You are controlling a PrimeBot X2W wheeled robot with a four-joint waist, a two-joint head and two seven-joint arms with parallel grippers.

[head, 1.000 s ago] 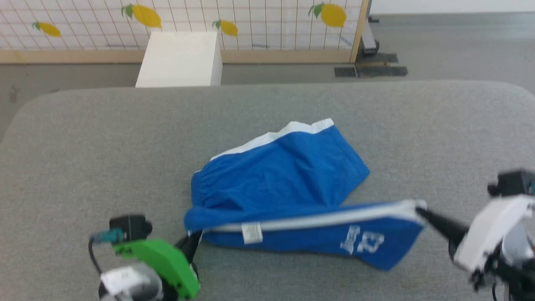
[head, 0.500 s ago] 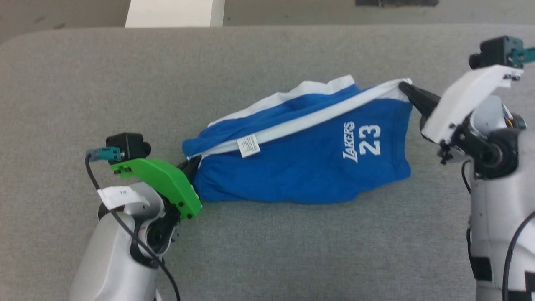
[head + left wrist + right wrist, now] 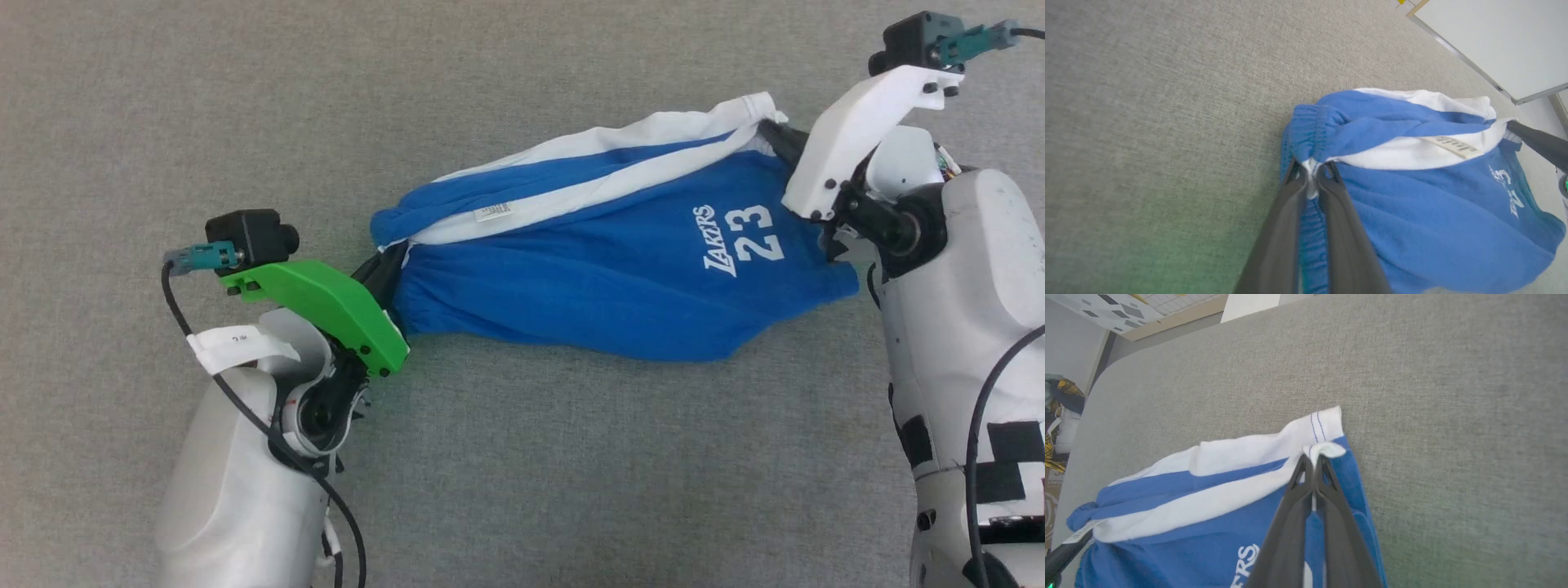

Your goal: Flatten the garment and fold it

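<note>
Printed leg of the blue Lakers shorts (image 3: 604, 278) being swung over the other leg since a second ago, lying stretched across the grey fabric tabletop (image 3: 522, 474), left gripper (image 3: 390, 263) pinching the waistband end, right gripper (image 3: 771, 135) pinching the white hem corner, care tag (image 3: 493, 212) showing.

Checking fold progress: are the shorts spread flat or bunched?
Not flat: the shorts are stretched between the left hand and right hand, layers overlapping, waist end bunched.

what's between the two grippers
The shorts, pinched at each end by the left gripper and right gripper, span the whole stretch, seen in the head view.
</note>
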